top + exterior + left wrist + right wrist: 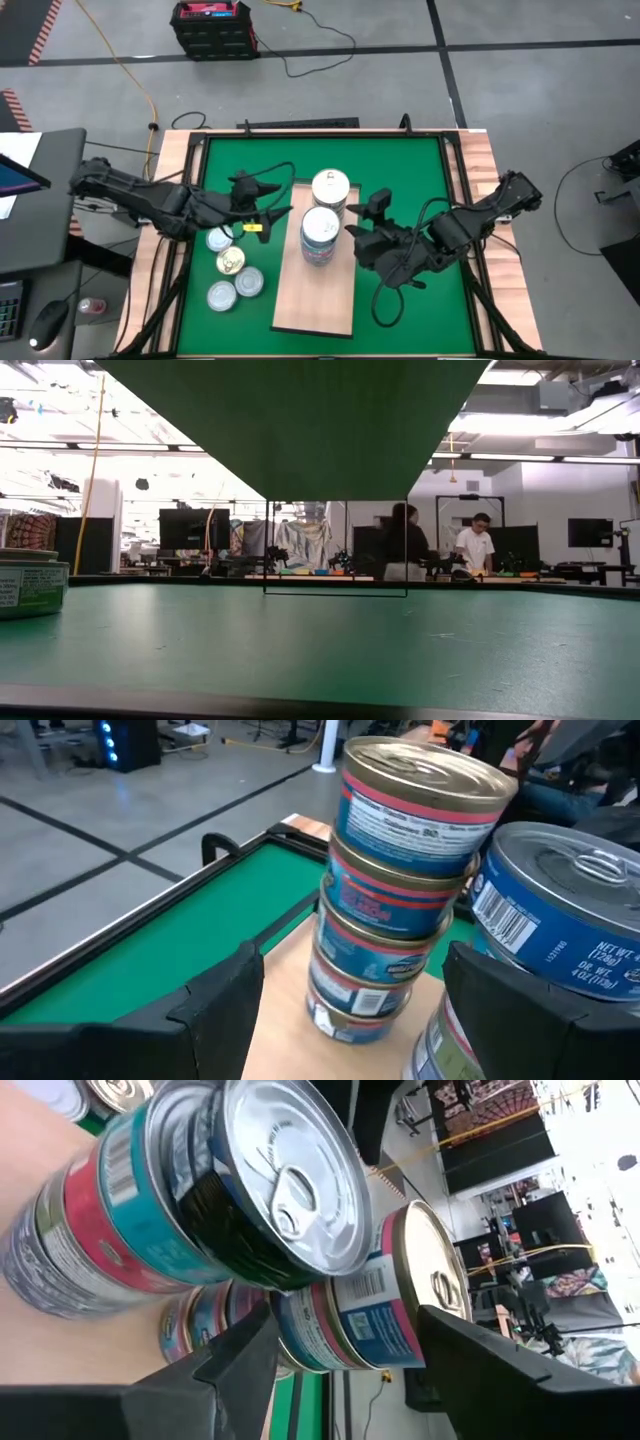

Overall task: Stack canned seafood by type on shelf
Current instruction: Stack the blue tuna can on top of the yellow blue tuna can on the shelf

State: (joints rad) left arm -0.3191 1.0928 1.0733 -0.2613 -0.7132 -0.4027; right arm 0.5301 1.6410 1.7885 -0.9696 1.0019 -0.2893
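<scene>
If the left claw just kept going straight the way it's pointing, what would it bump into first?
Most likely the gold-topped can stack on the wooden board: it sits between the left claw's open fingers, though the blue-labelled stack beside it looks close too.

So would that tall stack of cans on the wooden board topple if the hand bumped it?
Probably. The tall stack stands several cans high with its top can sitting slightly askew. The smooth round cans would likely slide or roll across the wooden board.

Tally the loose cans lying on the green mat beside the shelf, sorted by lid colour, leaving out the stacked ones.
Gold-topped cans: 1
Silver-topped cans: 3
Total loose on the green mat: 4
</scene>
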